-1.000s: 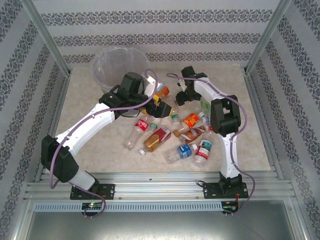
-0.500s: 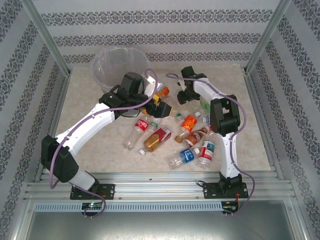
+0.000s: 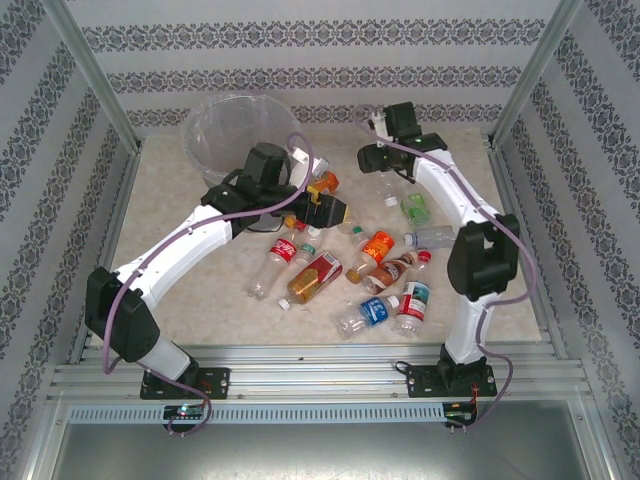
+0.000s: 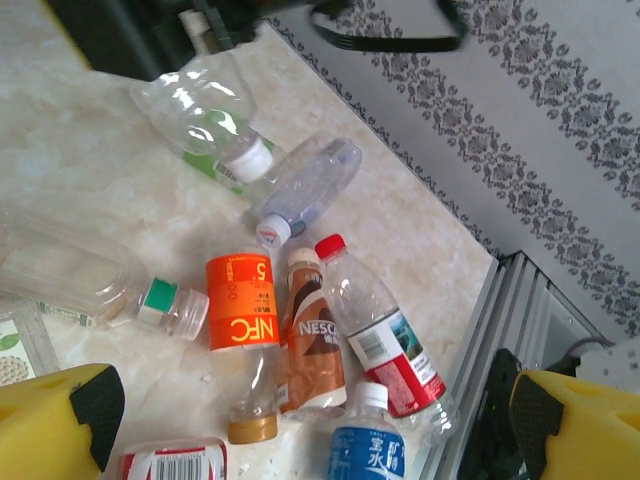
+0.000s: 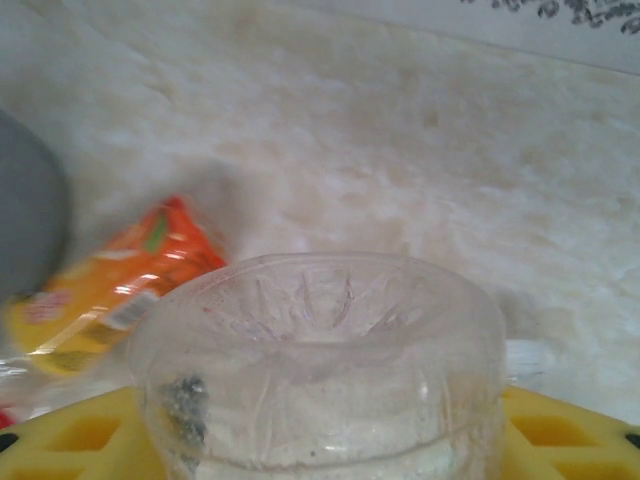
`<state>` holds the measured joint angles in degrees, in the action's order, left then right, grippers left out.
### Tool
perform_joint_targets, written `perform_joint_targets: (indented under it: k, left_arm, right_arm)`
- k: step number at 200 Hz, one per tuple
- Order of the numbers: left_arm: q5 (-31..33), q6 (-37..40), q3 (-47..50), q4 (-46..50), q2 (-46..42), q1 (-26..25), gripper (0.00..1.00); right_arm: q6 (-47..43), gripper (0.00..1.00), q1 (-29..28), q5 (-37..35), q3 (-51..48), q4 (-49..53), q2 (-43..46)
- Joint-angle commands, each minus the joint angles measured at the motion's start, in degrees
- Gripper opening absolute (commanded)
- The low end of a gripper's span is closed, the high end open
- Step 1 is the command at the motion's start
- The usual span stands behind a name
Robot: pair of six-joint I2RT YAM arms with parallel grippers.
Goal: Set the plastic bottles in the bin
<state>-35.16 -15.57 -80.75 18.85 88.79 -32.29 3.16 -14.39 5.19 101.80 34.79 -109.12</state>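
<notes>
R arm (image 3: 452,196) extended far, R gripper (image 3: 373,159) clamps clear bottle (image 5: 320,345).

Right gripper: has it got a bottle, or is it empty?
Holding one: the right wrist view shows the ribbed base of a clear bottle clamped between the yellow fingers of the right gripper.

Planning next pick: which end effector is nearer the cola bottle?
Left. Left end effector hovers back-right of the cola bottle; right end effector, gripping a clear bottle, is farther back.
</notes>
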Motion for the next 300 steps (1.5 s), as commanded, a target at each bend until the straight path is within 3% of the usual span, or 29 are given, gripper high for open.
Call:
perform_joint_targets:
  k: [1,68,101,187,276,300]
  left_arm:
    - [1.9,-6.5,1.7,-9.2,0.2,-0.7,1.00]
    - [1.2,-16.8,4.2,-26.3,5.2,-1.0,1.00]
    - [1.3,-16.5,3.2,-28.3,7.3,-1.7,1.00]
    - [-1.8,-20.4,4.6,-38.7,8.7,-1.8,0.96]
    - [-3.1,-21.1,3.6,-37.3,8.6,-1.8,0.65]
    - [-3.3,-21.0,3.3,-36.5,8.0,-1.8,0.62]
  right_arm:
    - [8.2,0.61,1.6,11.6,-4.4,-3.9,5.7]
    - [26.0,0.61,4.6,36.1,-18.6,-23.5,18.4]
    - [34.9,0.61,4.3,42.1,-23.8,-34.8,21.5]
    - [39.2,0.62,1.8,44.2,-26.4,-40.1,23.4]
    - [39.0,0.64,1.2,44.0,-27.5,-40.8,24.3]
    - [39.1,0.74,1.2,43.8,-27.8,-40.7,24.9]
